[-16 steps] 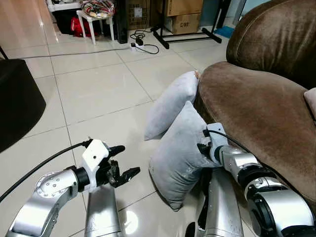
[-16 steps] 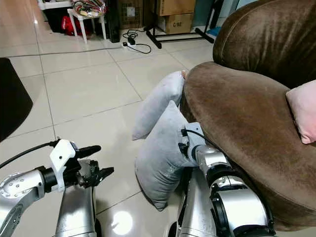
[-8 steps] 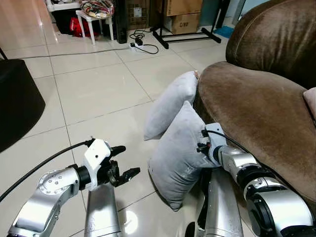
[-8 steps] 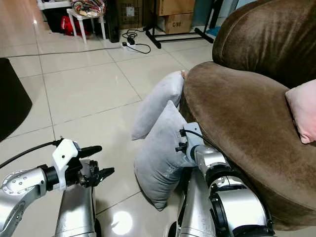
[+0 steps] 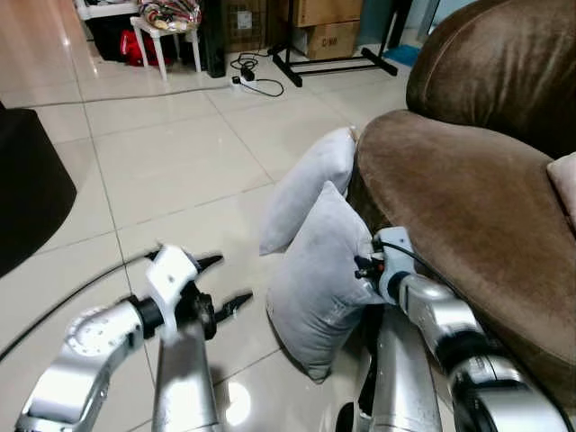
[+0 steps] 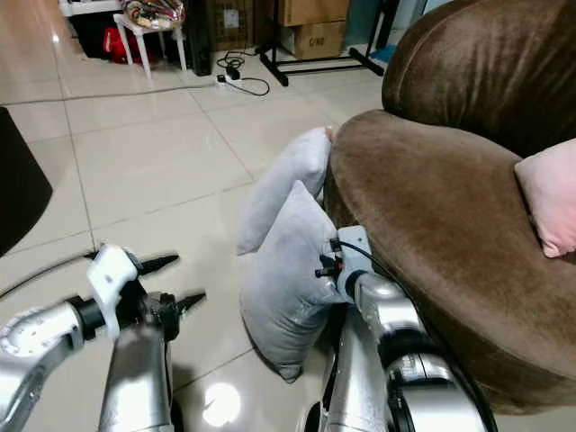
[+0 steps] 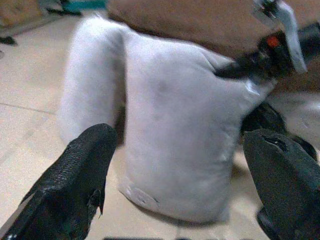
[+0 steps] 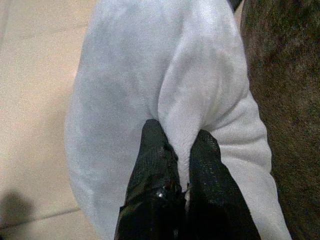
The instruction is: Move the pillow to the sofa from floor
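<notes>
Grey pillow [image 5: 319, 283] fold pinched in right gripper [image 8: 181, 150] jaws; left gripper [image 5: 219, 286] jaws apart nearby

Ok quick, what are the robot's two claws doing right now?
Left gripper: open, empty, facing the near grey pillow.
Right gripper: shut, pinching a fold of that pillow.

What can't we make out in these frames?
- Lower part of the far pillow: hidden behind the near pillow in the eye views.
- Left gripper: motion-blurred in the left eye view.
- Pink cushion: cut off by the frame edge.
- Items on the white stool: too small to identify.
</notes>
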